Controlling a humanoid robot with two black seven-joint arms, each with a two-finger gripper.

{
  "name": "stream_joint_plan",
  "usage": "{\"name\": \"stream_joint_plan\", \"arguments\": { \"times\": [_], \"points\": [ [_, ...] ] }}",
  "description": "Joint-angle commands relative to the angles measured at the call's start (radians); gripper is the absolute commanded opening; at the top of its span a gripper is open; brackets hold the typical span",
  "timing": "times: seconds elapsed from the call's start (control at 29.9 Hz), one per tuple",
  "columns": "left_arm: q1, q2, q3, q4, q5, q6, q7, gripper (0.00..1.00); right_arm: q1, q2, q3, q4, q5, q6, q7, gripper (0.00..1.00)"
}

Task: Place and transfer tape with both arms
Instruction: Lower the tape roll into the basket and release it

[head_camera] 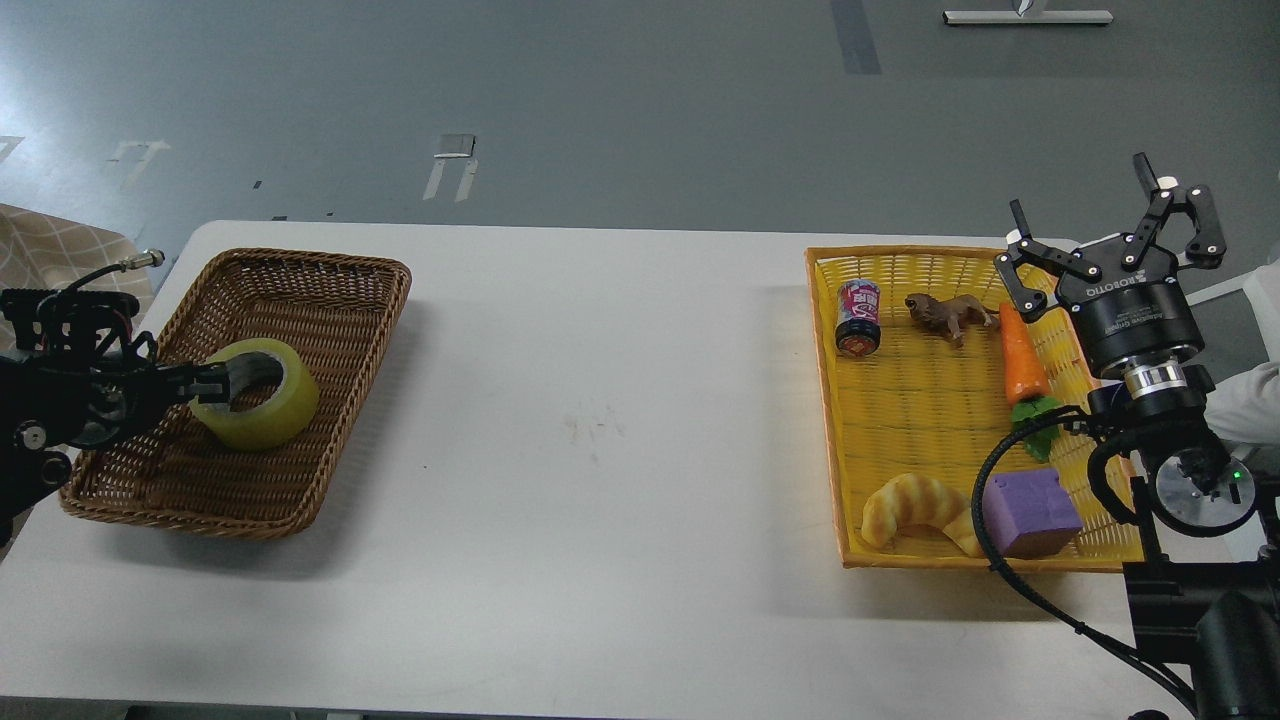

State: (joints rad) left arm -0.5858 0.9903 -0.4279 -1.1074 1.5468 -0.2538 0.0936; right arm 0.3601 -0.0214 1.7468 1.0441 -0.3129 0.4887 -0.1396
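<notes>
The white table (600, 450) fills the near foreground. At its left end, the brown wicker basket (330, 300) holds the tape (265, 405), with the left gripper (222, 378) clamped on the roll's wall, one finger reaching into the core. Far right, the yellow tray (930, 400) carries a toy croissant (910, 505) and carrot (1022, 350); over it the right gripper (1085, 215) has its fingers spread, empty.

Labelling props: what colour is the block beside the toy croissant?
Purple; the foam-like block in the yellow woven tray shows best in the head view.
</notes>
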Motion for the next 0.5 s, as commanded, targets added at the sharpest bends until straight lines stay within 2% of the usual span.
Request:
{"name": "stream_joint_plan", "arguments": {
  "times": [0.0,0.17,0.23,0.3,0.47],
  "points": [
    [-0.015,0.024,-0.005,-0.017,-0.025,0.001,-0.020,0.94,0.000,0.000,0.000,0.004,0.000,0.000,0.000,1.00],
    [-0.091,0.073,-0.023,-0.084,-0.072,0.001,-0.035,0.96,0.002,-0.003,0.002,0.005,-0.002,0.000,0.000,1.00],
    [-0.146,0.070,-0.090,-0.086,-0.184,-0.002,-0.041,0.96,0.003,-0.006,0.002,0.008,-0.002,0.000,0.000,1.00],
    [-0.201,0.059,-0.178,-0.081,-0.371,-0.010,-0.070,0.97,0.004,-0.020,0.003,0.026,-0.002,0.000,-0.002,1.00],
    [-0.253,-0.002,-0.273,-0.074,-0.720,-0.007,-0.127,0.97,0.011,-0.069,0.008,0.063,-0.003,0.000,-0.002,1.00]
  ]
}}
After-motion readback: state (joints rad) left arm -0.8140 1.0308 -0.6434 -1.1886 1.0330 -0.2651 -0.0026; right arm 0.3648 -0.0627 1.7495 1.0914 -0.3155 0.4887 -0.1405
